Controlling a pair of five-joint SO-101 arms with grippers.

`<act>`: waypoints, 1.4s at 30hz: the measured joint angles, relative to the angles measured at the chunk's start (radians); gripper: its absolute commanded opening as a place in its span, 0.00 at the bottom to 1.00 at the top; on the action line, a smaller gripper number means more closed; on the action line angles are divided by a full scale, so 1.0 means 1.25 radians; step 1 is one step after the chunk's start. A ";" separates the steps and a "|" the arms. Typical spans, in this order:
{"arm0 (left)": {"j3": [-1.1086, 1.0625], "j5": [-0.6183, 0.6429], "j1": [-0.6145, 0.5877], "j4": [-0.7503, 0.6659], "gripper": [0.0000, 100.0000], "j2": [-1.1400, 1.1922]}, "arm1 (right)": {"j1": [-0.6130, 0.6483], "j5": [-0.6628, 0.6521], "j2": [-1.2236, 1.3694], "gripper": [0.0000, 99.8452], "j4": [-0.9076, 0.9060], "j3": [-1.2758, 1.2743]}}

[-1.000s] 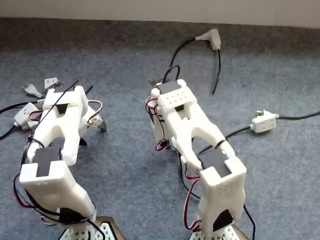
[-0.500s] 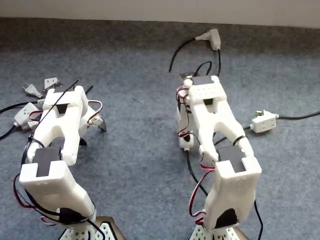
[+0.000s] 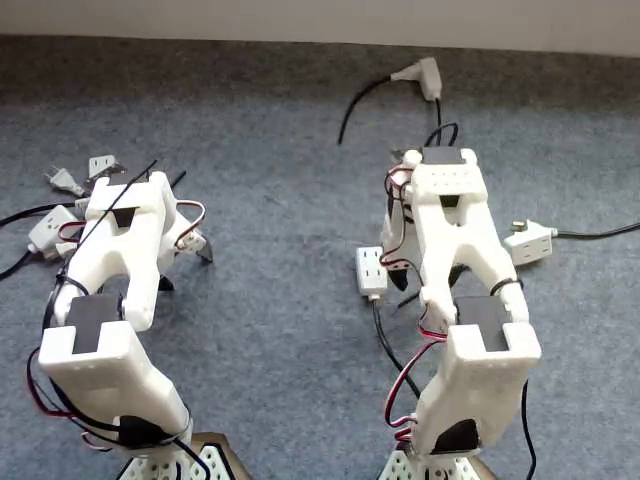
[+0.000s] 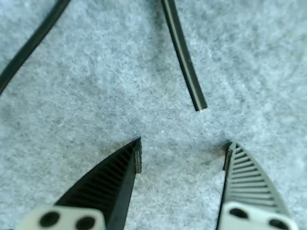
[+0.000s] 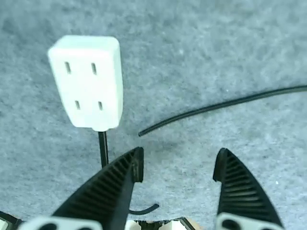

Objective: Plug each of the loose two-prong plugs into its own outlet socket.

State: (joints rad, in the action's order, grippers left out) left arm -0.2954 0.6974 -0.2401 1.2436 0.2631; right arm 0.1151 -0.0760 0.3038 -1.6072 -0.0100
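A loose plug (image 3: 65, 181) is lying far left on the desk (image 3: 270, 200), near the left end effector (image 4: 182, 148), which is resting released by a cable end (image 4: 199, 103). The right end effector (image 5: 177, 160) is hanging released beside a white outlet socket (image 5: 88, 81).

Open carpet (image 3: 270, 260) mid-table; outlet block (image 5: 88, 81), cable (image 5: 220, 106) beside right tool (image 5: 180, 152).

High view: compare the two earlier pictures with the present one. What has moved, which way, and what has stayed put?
The right arm swung to its own right, uncovering a white outlet block beside it; the right gripper is open, holding nothing. The left arm, the angled plug at the far edge and the loose plugs far left stayed put.
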 measured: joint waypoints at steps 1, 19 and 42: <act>0.000 0.000 0.000 0.000 0.29 0.000 | -0.006 0.000 -0.002 0.25 -0.004 -0.012; 0.000 0.000 0.000 -0.001 0.29 0.000 | 0.092 -0.001 -0.005 0.25 -0.034 -0.226; 0.000 0.000 0.000 -0.001 0.29 0.000 | 0.033 -0.113 -0.005 0.25 -0.090 -0.005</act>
State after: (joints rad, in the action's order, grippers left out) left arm -0.2954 0.6974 -0.2401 1.2421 0.2631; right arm 0.1565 -0.2171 0.2977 -1.7192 -0.0161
